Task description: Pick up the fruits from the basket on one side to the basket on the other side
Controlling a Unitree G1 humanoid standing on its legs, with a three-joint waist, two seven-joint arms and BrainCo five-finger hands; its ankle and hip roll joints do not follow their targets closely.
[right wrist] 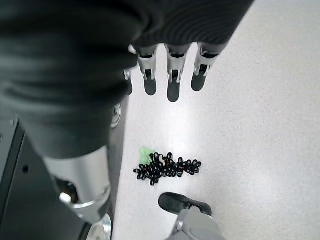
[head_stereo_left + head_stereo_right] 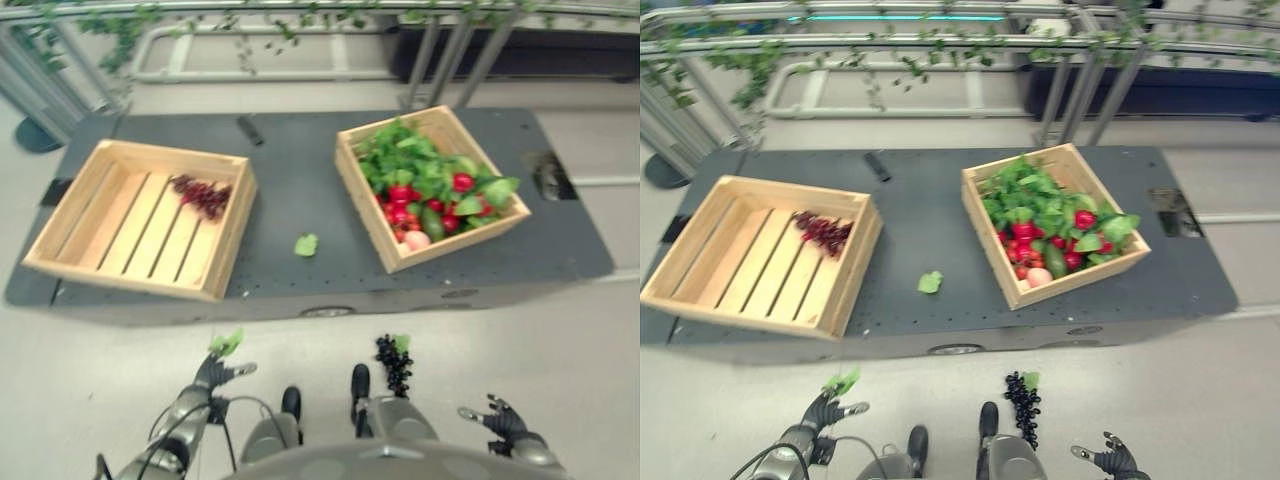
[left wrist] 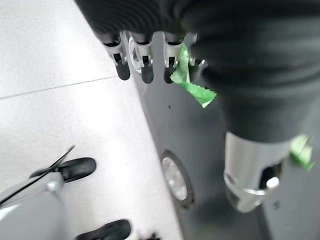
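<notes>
Low in the left eye view, nearest the camera, both hands hang over the floor: a green leaf clings to the left hand's spread fingers, the right hand (image 2: 503, 418) has spread fingers and holds nothing. Black grapes (image 2: 394, 363) lie on the floor between them (dropped, by the look of it, not delivered). Beyond, on the grey table (image 2: 290, 180), the left crate (image 2: 140, 217) holds one bunch of red grapes (image 2: 203, 194), while the right crate (image 2: 430, 184) is full of greens and red fruit. A loose leaf (image 2: 306, 244) lies on the table between the crates.

From the right eye view the count is the same: one fruit across, nearly all left to move.

At the left wrist, the fingers (image 3: 146, 62) are spread, the leaf against them, beside the table's edge.

At the right wrist, the fingers (image 1: 171, 75) hang straight and empty above the black grapes, well apart from them.
</notes>
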